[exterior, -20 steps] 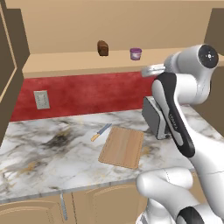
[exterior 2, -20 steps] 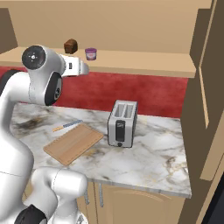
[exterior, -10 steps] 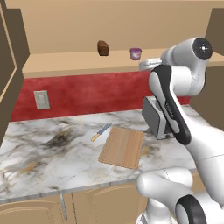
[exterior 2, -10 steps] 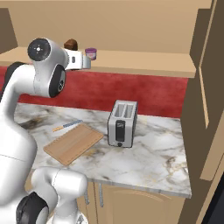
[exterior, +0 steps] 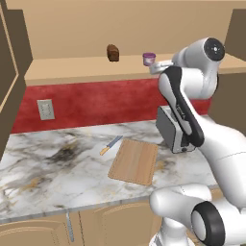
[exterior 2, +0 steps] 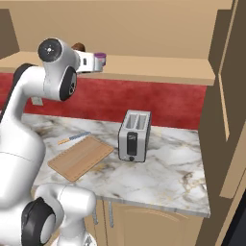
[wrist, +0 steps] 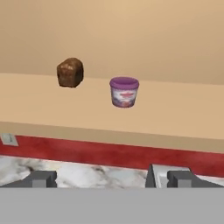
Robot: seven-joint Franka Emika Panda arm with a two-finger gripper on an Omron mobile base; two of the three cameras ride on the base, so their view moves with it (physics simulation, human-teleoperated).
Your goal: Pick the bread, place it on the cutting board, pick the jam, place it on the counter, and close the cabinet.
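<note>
While the bread [wrist: 70,72] and the jam [wrist: 124,92] both sit on the open cabinet's shelf [exterior: 86,72], nothing on the task list looks done, so the step in hand is the 1st of the 5: reaching for the loaf. The gripper [wrist: 111,178] is raised to shelf height, just in front of the shelf's edge, with its 2 fingers [wrist: 41,178] spread wide and nothing between them. In the hand view the jar stands almost straight ahead, while the loaf lies up and to the left, further back toward the cabinet's rear wall. The 2 items are near each other but clearly apart.

Down below, the cutting board [exterior: 133,161] lies flat on the counter [exterior: 43,168], bare on top, with a knife [exterior: 110,144] just off its far left corner and a toaster [exterior 2: 134,135] to its right. The cabinet [exterior 2: 228,91] door hangs open at the right of the right base view.

In my judgement the next move calls for shifting the hand leftward so the loaf, not the jar, sits between the fingers, then pushing forward over the shelf. The jar stands close beside that path, so a finger could clip it on the way in; a slightly wider swing to the left should avoid that. The loaf looks small enough for the open fingers to straddle.
</note>
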